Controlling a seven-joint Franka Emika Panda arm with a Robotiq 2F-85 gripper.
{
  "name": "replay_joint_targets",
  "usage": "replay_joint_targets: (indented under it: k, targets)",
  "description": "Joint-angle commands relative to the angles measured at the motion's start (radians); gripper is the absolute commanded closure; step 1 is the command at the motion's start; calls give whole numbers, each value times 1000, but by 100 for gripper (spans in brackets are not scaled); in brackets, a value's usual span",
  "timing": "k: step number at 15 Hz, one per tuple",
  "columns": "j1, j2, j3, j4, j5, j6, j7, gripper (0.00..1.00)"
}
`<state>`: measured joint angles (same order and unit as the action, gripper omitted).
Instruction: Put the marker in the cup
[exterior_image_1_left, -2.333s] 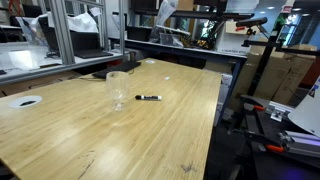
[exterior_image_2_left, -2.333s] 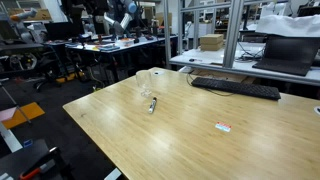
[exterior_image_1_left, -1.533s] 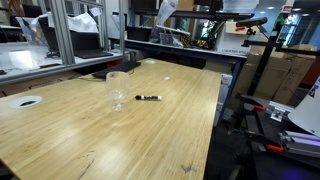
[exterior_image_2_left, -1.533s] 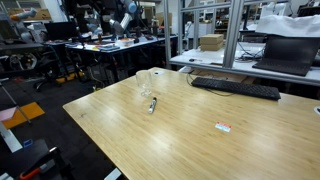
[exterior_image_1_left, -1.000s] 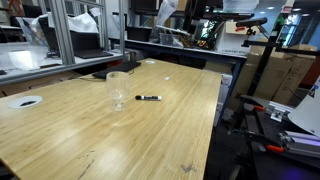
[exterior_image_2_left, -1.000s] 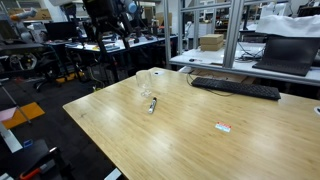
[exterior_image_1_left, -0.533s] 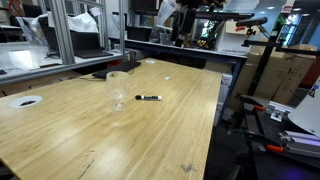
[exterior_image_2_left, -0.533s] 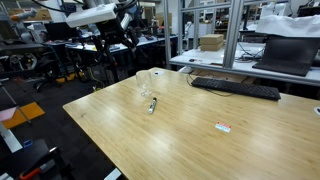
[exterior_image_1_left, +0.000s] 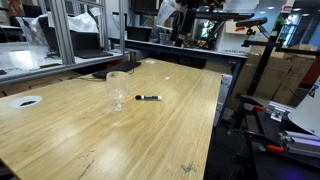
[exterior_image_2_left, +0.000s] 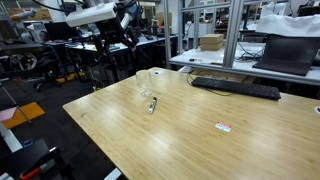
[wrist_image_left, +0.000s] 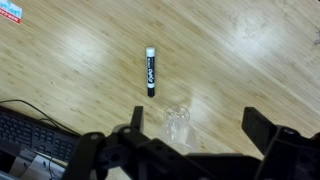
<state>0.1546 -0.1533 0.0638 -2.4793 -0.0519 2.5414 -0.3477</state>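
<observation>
On the wooden table (wrist_image_left: 250, 60) the marker (wrist_image_left: 150, 72) lies flat, dark end toward the cup (wrist_image_left: 178, 122); gripper (wrist_image_left: 197, 125) spread wide.

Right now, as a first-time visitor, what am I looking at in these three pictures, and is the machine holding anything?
It is a robot arm ending in a two-fingered gripper. Two pictures come from cameras standing around the room; the third looks down from the arm's wrist. On the wooden table are a black marker lying flat, a clear glass standing near it, a keyboard and a small label. The gripper is open, above the table, and holds nothing.
</observation>
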Motion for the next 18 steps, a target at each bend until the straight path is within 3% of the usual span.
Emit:
replay_joint_targets:
  k: [1, 3, 6, 15, 18]
  targets:
    - [-1, 20, 0, 18, 20, -37, -26, 0]
    - [-8, 56, -3, 56, 16, -136, -40, 0]
    - [-31, 123, -14, 122, -14, -188, -87, 0]
    - [-95, 413, -8, 337, -73, -110, -175, 0]
    - [-104, 506, 3, 366, -67, -22, -159, 0]
